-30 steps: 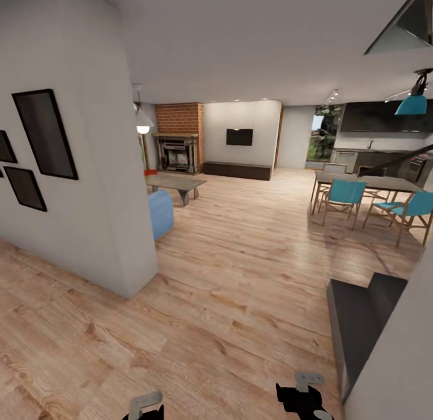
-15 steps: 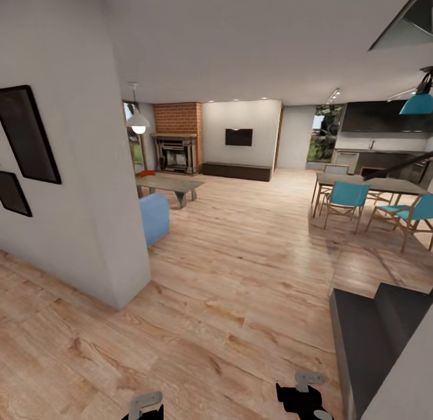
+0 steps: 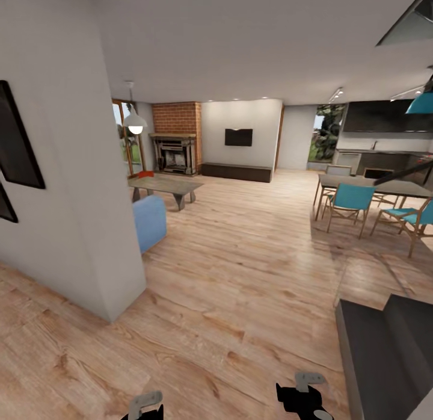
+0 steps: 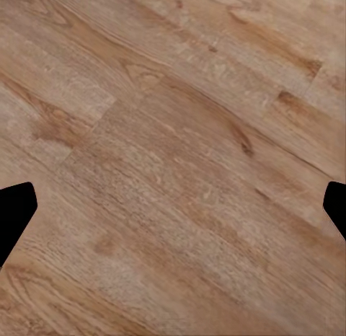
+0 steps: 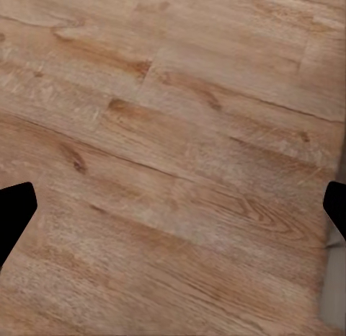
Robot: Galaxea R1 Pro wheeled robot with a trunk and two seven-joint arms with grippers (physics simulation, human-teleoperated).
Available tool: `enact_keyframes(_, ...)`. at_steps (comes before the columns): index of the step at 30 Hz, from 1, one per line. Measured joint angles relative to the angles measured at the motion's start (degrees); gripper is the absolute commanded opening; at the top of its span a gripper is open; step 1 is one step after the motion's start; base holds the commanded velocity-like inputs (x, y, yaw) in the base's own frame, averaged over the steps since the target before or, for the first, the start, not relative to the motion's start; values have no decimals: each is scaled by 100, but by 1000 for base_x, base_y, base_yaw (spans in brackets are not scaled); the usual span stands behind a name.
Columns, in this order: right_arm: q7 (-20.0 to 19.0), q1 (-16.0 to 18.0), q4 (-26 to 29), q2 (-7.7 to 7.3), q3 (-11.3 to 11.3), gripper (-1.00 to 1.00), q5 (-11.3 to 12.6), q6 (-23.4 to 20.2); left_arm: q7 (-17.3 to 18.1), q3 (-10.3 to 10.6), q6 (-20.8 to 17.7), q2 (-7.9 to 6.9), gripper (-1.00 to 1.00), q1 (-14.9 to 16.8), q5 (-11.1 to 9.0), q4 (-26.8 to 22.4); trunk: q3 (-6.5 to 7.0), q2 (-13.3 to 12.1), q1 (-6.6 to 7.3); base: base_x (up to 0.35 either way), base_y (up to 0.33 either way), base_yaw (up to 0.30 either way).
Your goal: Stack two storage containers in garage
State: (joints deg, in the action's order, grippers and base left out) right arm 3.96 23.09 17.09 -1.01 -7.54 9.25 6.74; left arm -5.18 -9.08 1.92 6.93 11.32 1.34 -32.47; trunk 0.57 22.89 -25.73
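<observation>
containers not picked up yet, robot on the wood floor (image 3: 240, 275) facing the living room.

a small red thing (image 3: 145, 174) at middle left, behind the low table (image 3: 165, 184) near the fireplace (image 3: 174, 153), may be one container; too small to be sure. left gripper (image 4: 173, 206) and right gripper (image 5: 173, 206) are spread wide and carry nothing. all of the task is left.

Dining table (image 3: 376, 185) with teal chairs (image 3: 349, 198); wall-mounted television (image 3: 239, 137).
</observation>
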Motion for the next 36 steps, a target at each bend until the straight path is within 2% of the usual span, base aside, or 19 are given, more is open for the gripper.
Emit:
enact_keyframes(28, 0, 0, 0, 2, -32, 100, -39, -35, 0, -9, 9, -13, 100, 0, 1, 0, 0, 0, 0, 325, 0, 0)
enact_keyframes(36, 1, 0, 0, 9, -24, 100, -32, -35, 0, 1, 1, -8, 100, 2, 1, 1, 0, 0, 0, 325, -93, 0)
